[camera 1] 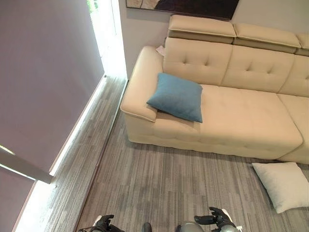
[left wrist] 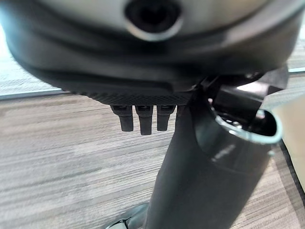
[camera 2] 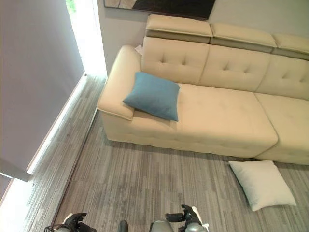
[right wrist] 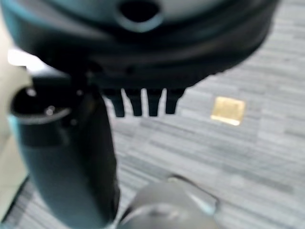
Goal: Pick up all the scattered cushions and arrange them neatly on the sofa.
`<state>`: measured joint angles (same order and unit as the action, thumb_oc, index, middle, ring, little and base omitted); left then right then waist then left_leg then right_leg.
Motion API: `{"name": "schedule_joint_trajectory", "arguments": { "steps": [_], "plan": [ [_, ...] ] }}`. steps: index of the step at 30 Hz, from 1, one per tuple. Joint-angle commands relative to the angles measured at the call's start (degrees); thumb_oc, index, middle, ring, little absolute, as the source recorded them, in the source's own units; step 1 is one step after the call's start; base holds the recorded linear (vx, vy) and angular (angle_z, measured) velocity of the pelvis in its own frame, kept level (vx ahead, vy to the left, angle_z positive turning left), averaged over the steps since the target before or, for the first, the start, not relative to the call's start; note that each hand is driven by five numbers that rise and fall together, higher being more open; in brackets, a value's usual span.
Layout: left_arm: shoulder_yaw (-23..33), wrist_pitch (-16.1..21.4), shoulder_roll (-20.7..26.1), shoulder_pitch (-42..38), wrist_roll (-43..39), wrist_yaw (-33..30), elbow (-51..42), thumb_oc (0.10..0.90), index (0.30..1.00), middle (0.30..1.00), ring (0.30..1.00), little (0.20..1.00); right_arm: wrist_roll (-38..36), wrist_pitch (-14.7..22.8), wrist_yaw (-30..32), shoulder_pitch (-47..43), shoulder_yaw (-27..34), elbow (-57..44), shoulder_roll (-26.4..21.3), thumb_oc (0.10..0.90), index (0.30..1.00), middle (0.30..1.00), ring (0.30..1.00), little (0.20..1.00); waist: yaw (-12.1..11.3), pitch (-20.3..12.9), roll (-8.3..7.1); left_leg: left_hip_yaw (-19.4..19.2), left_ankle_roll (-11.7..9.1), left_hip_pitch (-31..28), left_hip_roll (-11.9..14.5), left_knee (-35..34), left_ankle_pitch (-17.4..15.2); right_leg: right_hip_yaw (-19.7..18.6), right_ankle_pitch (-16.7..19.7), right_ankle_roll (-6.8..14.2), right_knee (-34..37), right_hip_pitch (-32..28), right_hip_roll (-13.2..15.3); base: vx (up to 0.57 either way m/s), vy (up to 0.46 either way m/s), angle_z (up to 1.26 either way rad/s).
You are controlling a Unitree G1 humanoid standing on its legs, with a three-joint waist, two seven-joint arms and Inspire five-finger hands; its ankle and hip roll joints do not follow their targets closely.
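Note:
A blue cushion [camera 1: 176,96] leans tilted on the left end of the cream sofa [camera 1: 241,121], partly over the armrest. On the grey carpet, in front of the sofa's right part, a white cushion [camera 1: 285,185] lies flat. My left hand [camera 1: 103,224] hangs low at the view's bottom edge, far from both cushions, with its fingers [left wrist: 140,121] relaxed and holding nothing. My right hand [camera 1: 217,218] is also low, left of the white cushion and well short of it. Its fingers [right wrist: 143,105] are relaxed and empty.
A grey blind [camera 1: 43,82] covers the wall on the left, with a bright strip of light along the floor. A dark picture [camera 1: 193,7] hangs above the sofa. A brass floor plate [right wrist: 228,110] is set in the carpet. Open carpet [camera 1: 169,183] lies before the sofa.

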<state>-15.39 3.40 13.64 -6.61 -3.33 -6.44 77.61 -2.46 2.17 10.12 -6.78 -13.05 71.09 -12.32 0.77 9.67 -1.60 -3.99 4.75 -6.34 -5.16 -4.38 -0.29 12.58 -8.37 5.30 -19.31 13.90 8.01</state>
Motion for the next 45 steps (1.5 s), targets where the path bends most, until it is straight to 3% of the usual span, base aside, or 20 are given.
{"name": "schedule_joint_trajectory", "arguments": {
  "steps": [1,3,5,7,8,9,10,11,13,17,18,20,22,25,29,31,35,40,42,45],
  "plan": [
    [2.47,1.27,0.43,-0.25,-0.68,0.3,-1.37,0.8,0.9,0.9,0.9,0.9,0.64,0.05,1.32,0.26,-0.37,1.62,-3.51,0.8,0.9,0.9,0.9,0.9,0.72,0.46,-0.8,6.4,-1.76,-0.83,0.1,6.02,-8.96,0.32,10.89,1.26,13.45,-2.89,-3.31,0.27,-0.078,-0.17],
    [2.48,1.27,0.43,-0.25,-0.68,0.3,-1.37,0.8,0.9,0.9,0.9,0.9,0.64,0.05,1.32,0.26,-0.37,1.61,-3.51,0.8,0.9,0.9,0.9,0.9,0.74,0.58,-0.76,6.42,-1.78,-0.98,0.15,6.01,-9.0,0.36,10.93,1.25,13.59,-3.11,-3.37,0.2,-0.067,0.04],
    [2.53,1.26,-0.06,0.06,-0.46,0.27,-0.89,0.8,0.9,0.9,0.9,0.9,-0.21,0.59,1.16,1.05,-0.35,1.37,-3.24,0.8,0.9,0.9,0.9,0.9,1.06,-0.42,-1.03,6.68,-2.24,-2.05,0.61,6.51,-10.25,-1.62,10.31,-0.26,13.61,-4.56,-4.66,0.27,-0.09,0.26],
    [2.78,1.33,-0.58,0.39,-0.56,0.52,-0.5,0.8,0.9,0.9,0.9,0.9,-0.67,0.75,1.18,1.44,-0.05,1.73,-3.07,0.8,0.9,0.9,0.9,0.9,1.06,-1.58,-0.96,6.29,-3.63,-2.56,1.66,8.25,-10.51,-1.15,9.76,-0.99,14.77,-6.48,-5.33,0.25,-0.109,0.24],
    [2.81,1.44,-0.86,0.39,-0.8,0.6,-0.54,0.8,0.9,0.9,0.9,0.9,-0.92,0.94,1.17,1.47,-0.16,1.83,-2.96,0.8,0.9,0.9,0.9,0.9,1.09,-1.63,-0.93,5.93,-4.8,-1.74,2.1,12.06,-9.23,-1.57,9.54,-1.64,15.23,-7.63,-5.97,0.27,-0.194,0.03],
    [2.51,1.39,-1.35,0.16,-1.65,0.87,-1.0,0.8,0.9,0.9,0.9,0.9,-1.34,1.04,1.34,0.94,-0.32,1.92,-3.15,0.8,0.9,0.9,0.9,0.9,0.58,-0.51,-1.62,4.76,-6.55,3.74,2.89,24.33,-5.82,-2.59,9.12,-2.82,16.44,-10.43,-6.16,0.16,-0.141,-0.03],
    [2.52,1.39,-1.31,0.15,-1.65,0.87,-0.99,0.8,0.9,0.9,0.9,0.9,-1.34,1.05,1.34,0.92,-0.32,1.93,-3.11,0.8,0.9,0.9,0.9,0.9,0.72,-0.74,-1.78,4.86,-6.53,4.05,2.73,24.26,-5.6,-2.49,9.19,-2.8,16.45,-10.16,-5.98,0.14,-0.189,-0.1],
    [2.31,1.33,-1.57,-0.47,-2.66,0.76,-1.72,0.8,0.9,0.9,0.9,0.9,-1.7,1.18,1.61,0.23,-0.89,1.54,-3.27,0.8,0.9,0.9,0.9,0.9,-0.29,0.99,-2.76,4.24,-6.61,9.78,3.14,34.03,-2.73,-3.26,8.45,-4.54,16.95,-12.06,-6.27,0.06,-0.099,-0.24],
    [2.07,1.24,-1.78,-0.54,-3.08,0.57,-1.78,0.8,0.9,0.9,0.9,0.9,-2.24,0.9,1.6,0.11,-1.0,1.5,-3.62,0.8,0.9,0.9,0.9,0.9,-1.06,1.36,-3.42,2.28,-5.59,13.97,4.24,36.6,-3.64,-3.95,6.93,-5.25,17.67,-14.32,-6.18,0.27,-0.103,-0.59],
    [1.67,1.24,-1.9,-0.13,-2.74,0.5,-1.35,0.8,0.9,0.9,0.9,0.9,-2.44,1.05,1.58,0.37,-1.02,1.56,-4.1,0.8,0.9,0.9,0.9,0.9,-1.73,1.0,-3.46,1.51,-5.09,15.63,3.56,27.98,-5.91,-4.59,5.5,-4.18,19.23,-16.72,-6.06,0.26,0.016,-0.23],
    [1.59,1.1,-1.85,-0.02,-2.47,0.47,-1.08,0.8,0.9,0.9,0.9,0.9,-2.37,1.0,1.71,0.43,-0.97,1.79,-4.32,0.8,0.9,0.9,0.9,0.9,-1.97,0.62,-2.72,1.4,-5.44,16.36,3.53,20.15,-4.34,-4.63,4.57,-3.77,19.74,-17.69,-6.6,0.25,0.082,0.03],
    [1.46,1.2,-1.85,0.22,-2.19,0.45,-0.75,0.8,0.9,0.9,0.9,0.9,-2.25,0.92,1.84,0.57,-0.95,2.02,-4.26,0.8,0.9,0.9,0.9,0.9,-2.74,0.5,-1.68,2.58,-6.16,17.53,3.02,13.22,0.32,-5.59,3.43,-3.68,20.34,-19.63,-7.85,0.26,0.093,0.16],
    [1.46,1.31,-1.74,0.44,-2.35,0.32,-0.68,0.8,0.9,0.9,0.9,0.9,-2.07,0.89,1.97,0.67,-0.96,2.09,-4.2,0.8,0.9,0.9,0.9,0.9,-3.39,0.61,-1.02,3.92,-6.43,18.04,2.51,10.29,2.73,-6.73,2.38,-3.62,19.82,-21.01,-8.42,0.22,0.104,0.02],
    [1.96,1.14,-1.65,0.79,-2.3,0.45,-0.1,0.8,0.9,0.9,0.9,0.9,-1.72,0.9,1.8,0.85,-0.73,2.13,-3.94,0.8,0.9,0.9,0.9,0.9,-3.54,-0.2,-1.1,4.31,-5.79,16.8,2.19,9.21,2.22,-7.24,1.51,-2.97,18.65,-21.76,-7.75,0.26,0.152,-0.27],
    [2.49,1.07,-1.29,1.39,-1.38,0.24,0.27,0.8,0.9,0.9,0.9,0.9,-0.48,0.85,1.35,1.08,-0.87,1.93,-3.29,0.8,0.9,0.9,0.9,0.9,-3.96,-1.53,-1.12,5.27,-3.74,14.01,0.68,9.26,0.18,-7.84,1.08,-0.9,10.54,-19.79,-5.47,0.25,0.202,-0.29],
    [2.75,0.98,-0.56,1.24,-1.22,-0.2,-0.6,0.8,0.9,0.9,0.9,0.9,-0.12,0.55,1.33,0.71,-0.95,1.33,-3.35,0.8,0.9,0.9,0.9,0.9,-3.5,-0.95,-0.49,5.51,-1.48,10.95,-0.01,8.36,-1.0,-7.93,6.61,1.13,-1.87,-14.07,-3.36,0.14,0.194,-0.05],
    [2.73,1.21,0.09,0.72,-1.62,-0.22,-1.13,0.8,0.9,0.9,0.9,0.9,-0.43,0.78,1.56,0.44,-0.77,1.08,-3.23,0.8,0.9,0.9,0.9,0.9,-2.73,-0.26,0.57,6.1,-0.6,8.56,0.25,7.12,-1.82,-6.96,8.41,0.83,-9.0,-9.88,-2.17,0.12,0.117,0.18],
    [2.88,1.52,0.42,0.25,-2.15,0.15,-0.97,0.8,0.9,0.9,0.9,0.9,-0.25,0.95,1.52,0.13,-0.64,1.82,-3.27,0.8,0.9,0.9,0.9,0.9,-1.69,-0.35,0.63,7.05,-1.06,4.83,0.18,4.9,-3.43,-2.7,6.11,-0.33,2.48,-7.51,-2.33,0.23,-0.018,0.1],
    [2.82,1.65,0.52,0.13,-1.83,0.09,-0.68,0.8,0.9,0.9,0.9,0.9,-0.46,0.76,1.38,0.25,-0.67,1.73,-3.34,0.8,0.9,0.9,0.9,0.9,-0.52,0.21,-0.37,8.73,-1.37,3.14,-0.97,4.79,-4.3,-4.61,8.91,0.4,10.49,-4.87,-4.52,0.26,-0.073,0.0],
    [2.72,1.7,0.42,-0.32,-1.11,0.31,-0.47,0.8,0.9,0.9,0.9,0.9,-0.39,0.46,1.3,0.64,-0.78,2.12,-3.43,0.8,0.9,0.9,0.9,0.9,0.49,0.9,-1.05,10.24,-1.9,1.46,-1.69,5.01,-5.55,-7.45,10.52,0.87,14.38,-4.51,-5.88,0.21,-0.088,0.31]
  ]
}}
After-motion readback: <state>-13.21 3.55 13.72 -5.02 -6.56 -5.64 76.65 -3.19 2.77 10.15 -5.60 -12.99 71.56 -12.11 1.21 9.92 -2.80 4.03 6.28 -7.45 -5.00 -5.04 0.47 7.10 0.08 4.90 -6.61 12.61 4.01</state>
